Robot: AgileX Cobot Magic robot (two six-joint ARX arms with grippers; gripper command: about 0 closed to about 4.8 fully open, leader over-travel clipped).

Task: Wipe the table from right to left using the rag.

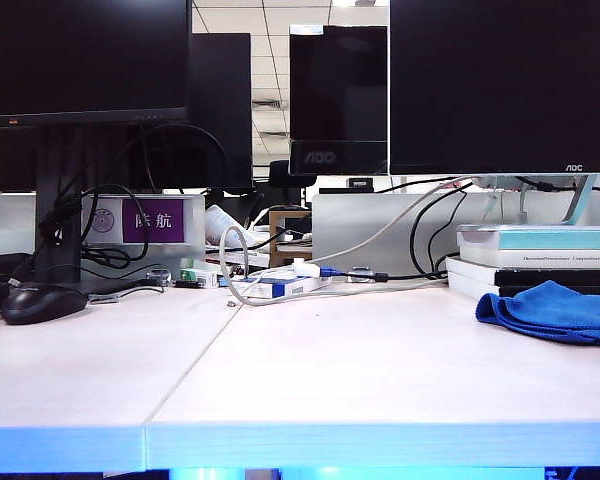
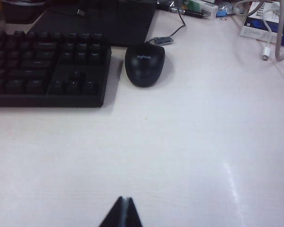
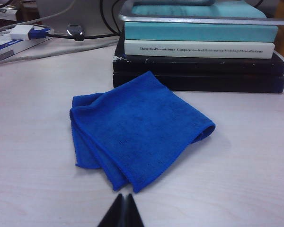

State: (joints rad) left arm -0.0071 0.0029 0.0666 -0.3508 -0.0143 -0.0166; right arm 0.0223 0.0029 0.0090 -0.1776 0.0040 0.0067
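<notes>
We find the rag (image 3: 135, 130) folded on the tabletop (image 3: 246, 156), just ahead of the clenched right pincer (image 3: 122, 210) and touching the book stack (image 3: 199, 52). The left pincer (image 2: 122, 213), also clenched, hangs well apart from the "logitech" mouse (image 2: 144, 64). The monitor (image 1: 505, 85) reads "AOC".

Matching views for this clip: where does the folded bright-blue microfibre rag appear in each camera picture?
Exterior view: the folded bright-blue microfibre rag lies at the far right edge, on the white matte table.
Left wrist view: not in it; the shut left gripper hangs over bare table.
Right wrist view: the rag fills the centre, beyond the shut right gripper.
Shared landmark: the stack of books behind the rag.
</notes>
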